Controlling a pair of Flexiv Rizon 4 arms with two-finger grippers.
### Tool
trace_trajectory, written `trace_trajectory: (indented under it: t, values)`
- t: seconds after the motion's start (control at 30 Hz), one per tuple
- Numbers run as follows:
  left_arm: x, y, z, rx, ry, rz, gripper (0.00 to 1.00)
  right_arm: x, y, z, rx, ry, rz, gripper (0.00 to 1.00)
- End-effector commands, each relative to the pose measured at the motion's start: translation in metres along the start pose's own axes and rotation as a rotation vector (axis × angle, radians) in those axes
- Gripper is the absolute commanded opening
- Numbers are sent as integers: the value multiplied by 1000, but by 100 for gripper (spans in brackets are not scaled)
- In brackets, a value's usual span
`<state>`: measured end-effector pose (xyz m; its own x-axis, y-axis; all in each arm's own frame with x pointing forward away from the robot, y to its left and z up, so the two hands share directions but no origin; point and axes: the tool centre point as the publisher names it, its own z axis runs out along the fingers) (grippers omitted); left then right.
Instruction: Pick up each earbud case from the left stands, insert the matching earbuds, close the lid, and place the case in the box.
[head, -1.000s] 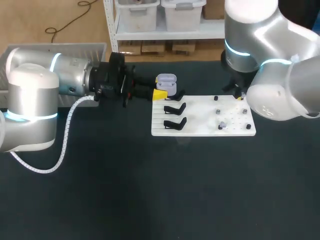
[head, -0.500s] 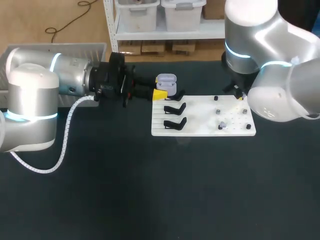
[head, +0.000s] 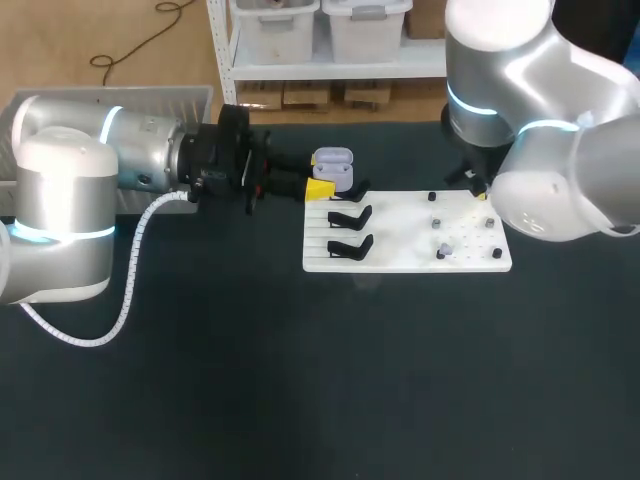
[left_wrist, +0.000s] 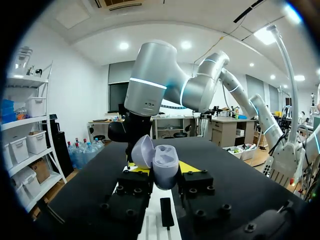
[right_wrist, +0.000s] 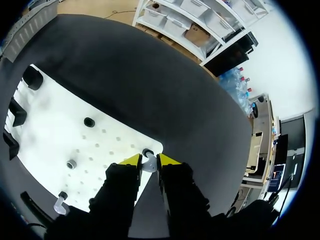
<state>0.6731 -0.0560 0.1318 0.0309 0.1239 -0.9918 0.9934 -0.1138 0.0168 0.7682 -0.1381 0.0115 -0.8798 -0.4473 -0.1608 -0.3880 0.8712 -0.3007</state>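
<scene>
Far left, behind my left arm, sits a grey box (head: 185, 100). I think the full case goes in there at the end. My left jaws are closed on the earbud case (left_wrist: 165, 161), squeezing it from both sides. It is at the far left corner of the white board (head: 400, 262). Its lid is open and tipped back, so an earbud can drop in. I cannot tell if it is off its stand. Two black stands (head: 350, 215) nearer me are bare. Further right are small pieces (head: 441, 250), earbuds or pegs, too small to tell. At the board's far right corner, my right jaws pinch one earbud (right_wrist: 148, 162) from above, ready to lift it straight up.
</scene>
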Motion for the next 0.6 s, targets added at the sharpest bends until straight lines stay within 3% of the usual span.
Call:
trace_trajectory:
  t: [0.03,0.4,0.6]
  values:
    - [0,0,0,0,0,0,0,3,-2,-17,1,-2,7,0]
    - [0,0,0,0,0,0,0,17,-3,-99,-11,87,55,0]
    - [0,0,0,0,0,0,0,27,12,-147,-29,134,76,0]
